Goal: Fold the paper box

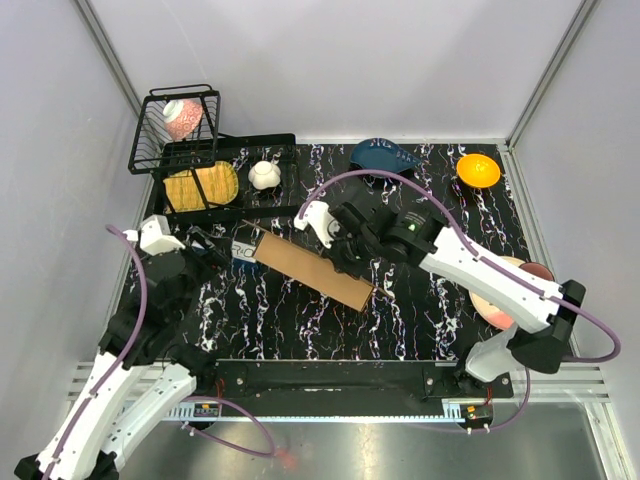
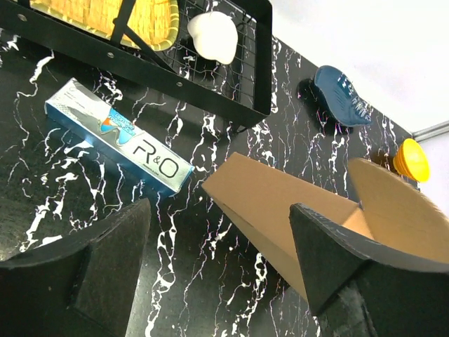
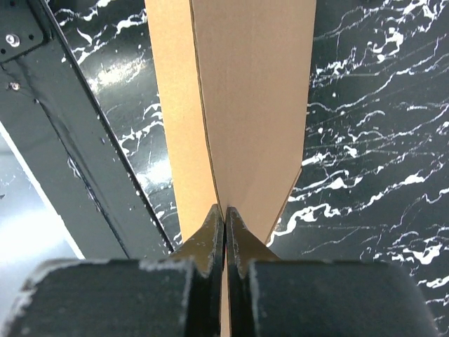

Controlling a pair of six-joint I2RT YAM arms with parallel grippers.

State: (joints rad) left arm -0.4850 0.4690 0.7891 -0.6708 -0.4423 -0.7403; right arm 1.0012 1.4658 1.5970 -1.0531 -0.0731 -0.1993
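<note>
One paper box (image 1: 315,270), seemingly pinched edgewise by right hand (image 3: 224,214); left hand (image 2: 219,210) spread.

Left arm (image 1: 120,350): rises from the near-left base and reaches forward, elbow bent.
Left gripper (image 2: 219,208): fingers (image 2: 112,260) spread wide apart.
Right arm (image 1: 480,272): stretches from the near-right base, leftward and away.
Right gripper (image 3: 224,212): fingers (image 3: 208,239) pressed together, pinching a thin edge of the paper box (image 3: 252,105).
</note>
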